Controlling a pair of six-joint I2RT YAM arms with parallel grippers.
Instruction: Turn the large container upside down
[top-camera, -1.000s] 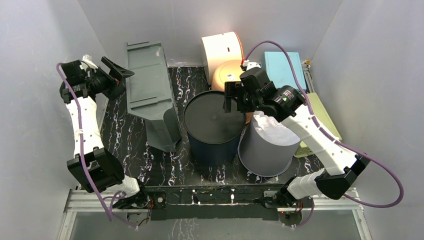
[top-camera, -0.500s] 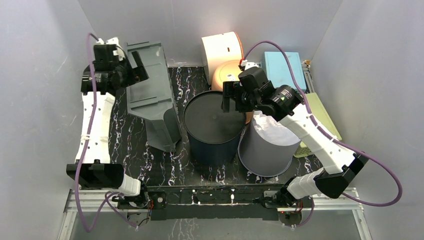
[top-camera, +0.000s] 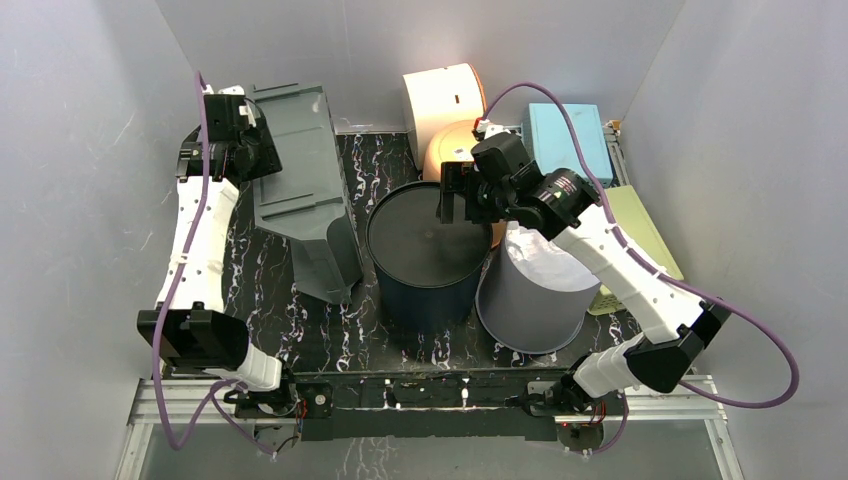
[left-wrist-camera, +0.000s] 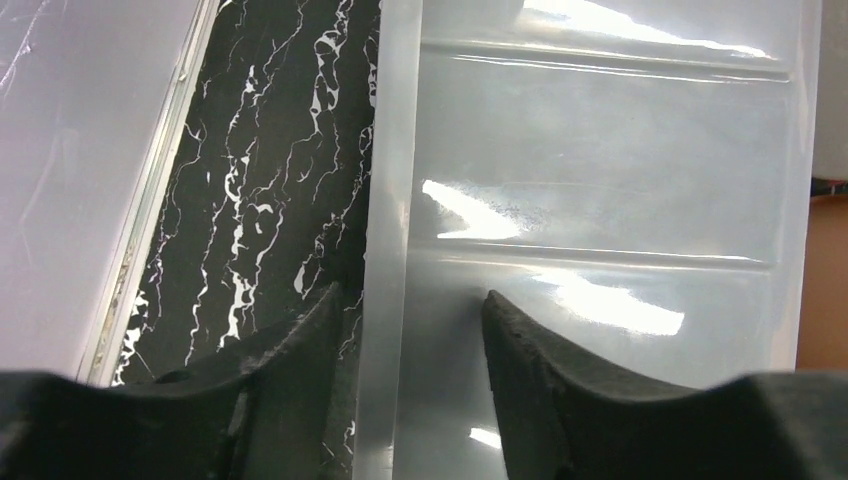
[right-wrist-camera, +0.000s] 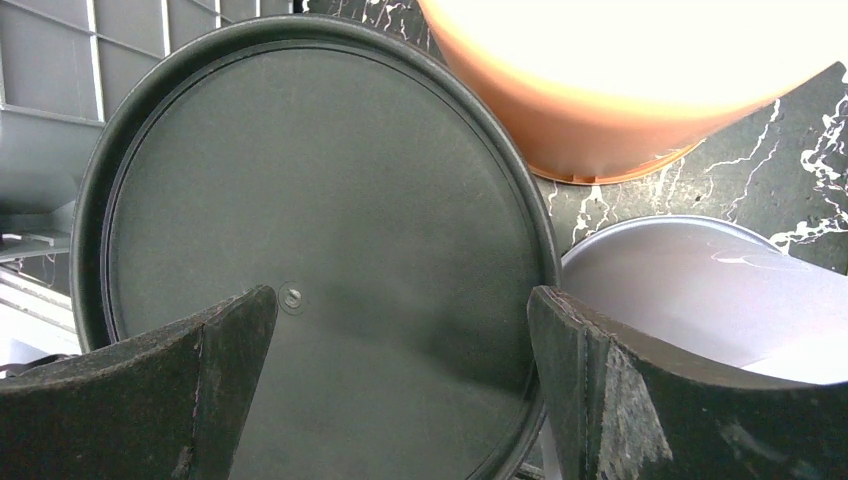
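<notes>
Large container (top-camera: 295, 180), the long grey ribbed one, lies lengthwise on the marble table (top-camera: 255, 285), right under and ahead of the L pincer (top-camera: 262, 150). No lift yet, it's flat on the table.

Next in size, the dark round bin (top-camera: 425, 240) stands just below the R pincer (top-camera: 450, 197). It's flanked by a pale grey bucket (top-camera: 530, 295) tipped over behind that pincer and an orange tub (top-camera: 455, 145) just beyond it.

Now the action. One sec ago the L arm was already at the container's edge w/ jaws spread wide. It has turned and the jaws are coming together. Wrist view: L pincer (left-wrist-camera: 410, 300) straddles the container's (left-wrist-camera: 600, 200) long side rim, one finger on the table side, one on the ribbed face. Slim gaps show either side, so narrowing, not clenched yet.

R pincer (right-wrist-camera: 400, 295) is spread wide, grasping nothing, parked over the dark bin (right-wrist-camera: 320, 200) w/ the orange tub (right-wrist-camera: 600, 100) ahead.

My read: grasp is about to land, and the flip itself hasn't begun. A one-sided rim pinch on so long a body may twist, so watch that.
</notes>
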